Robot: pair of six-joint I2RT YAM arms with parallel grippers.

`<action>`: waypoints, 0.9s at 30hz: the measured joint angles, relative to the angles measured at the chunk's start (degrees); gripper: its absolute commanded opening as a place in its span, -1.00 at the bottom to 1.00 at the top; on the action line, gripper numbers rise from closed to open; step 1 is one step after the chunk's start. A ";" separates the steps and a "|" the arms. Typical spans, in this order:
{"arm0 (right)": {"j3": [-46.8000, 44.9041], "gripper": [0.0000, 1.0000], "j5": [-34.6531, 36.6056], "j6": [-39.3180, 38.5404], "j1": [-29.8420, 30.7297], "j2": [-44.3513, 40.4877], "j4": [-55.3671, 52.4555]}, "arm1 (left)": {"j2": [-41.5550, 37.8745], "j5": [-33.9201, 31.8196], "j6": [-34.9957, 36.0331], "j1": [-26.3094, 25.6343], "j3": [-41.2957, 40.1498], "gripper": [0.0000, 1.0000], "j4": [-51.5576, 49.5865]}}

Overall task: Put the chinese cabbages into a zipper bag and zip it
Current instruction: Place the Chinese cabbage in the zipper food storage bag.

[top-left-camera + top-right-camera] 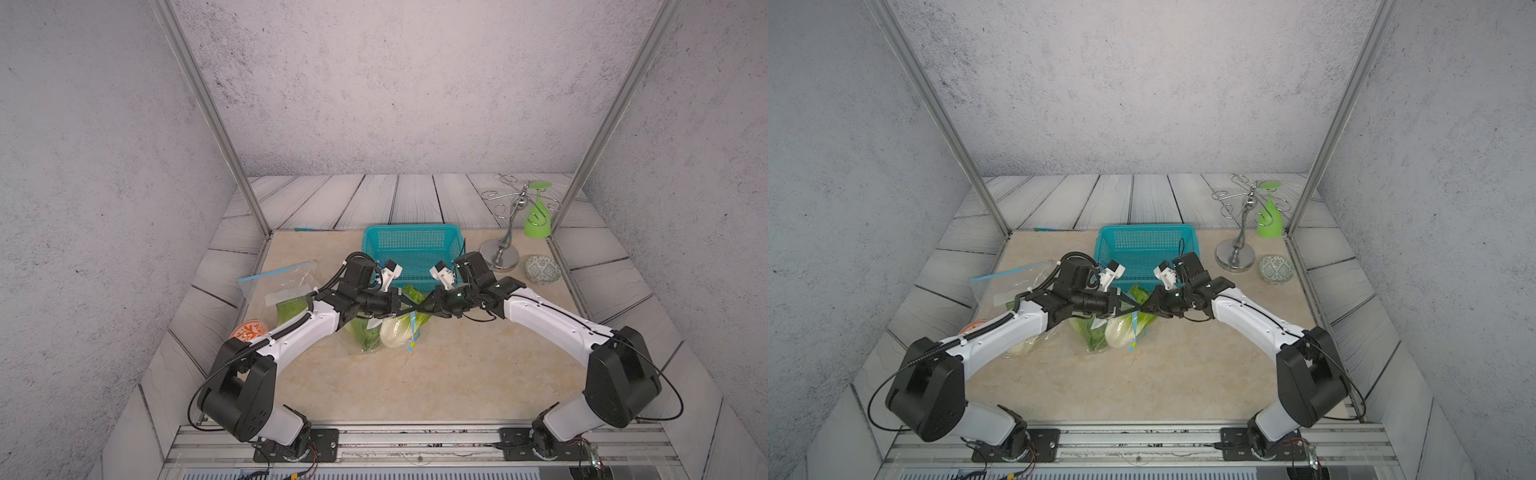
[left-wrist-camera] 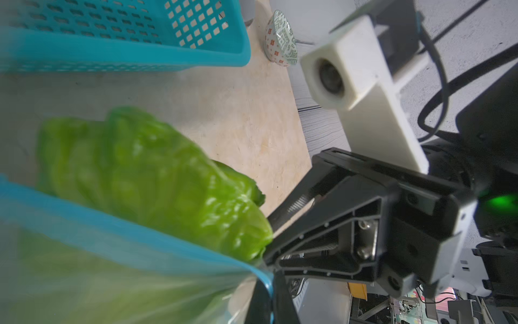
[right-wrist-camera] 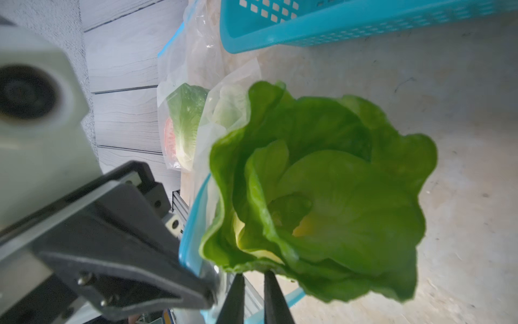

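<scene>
teal basket (image 1: 411, 245): at the counter's (image 1: 415, 386) back edge, near the middle.
zipper bag (image 1: 376, 345): mid-counter, just in front of that basket.
chinese cabbages (image 3: 322, 196): one leafy head pokes out of the bag's mouth, another (image 1: 363, 334) lies inside beside it; a third (image 1: 291, 309) sits in a second clear bag (image 1: 291, 282) towards the left edge, under your left arm (image 1: 299, 332).
left gripper (image 3: 210, 290): clamped on the bag's blue zip rim (image 3: 190, 238).
right gripper (image 3: 255, 280): jaws narrow, tips at the leaf's edge; you cannot tell whether they pinch anything.
</scene>
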 measured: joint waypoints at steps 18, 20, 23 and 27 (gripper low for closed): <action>-3.04 0.09 -2.05 5.40 -0.15 2.86 -0.15 | 0.50 -0.81 -0.02 4.66 -6.38 -1.00 0.81; -6.80 0.09 -1.62 8.57 -0.66 -1.75 -0.07 | 0.50 -0.90 -0.22 4.90 -6.64 -1.00 0.81; -11.13 0.14 -0.55 13.00 -1.01 -6.47 0.72 | 0.52 -0.85 -0.24 4.96 -6.64 -1.00 1.05; -13.64 0.33 2.36 16.61 -1.16 -6.10 1.51 | 0.52 -0.81 -0.22 5.03 -6.64 -1.00 1.05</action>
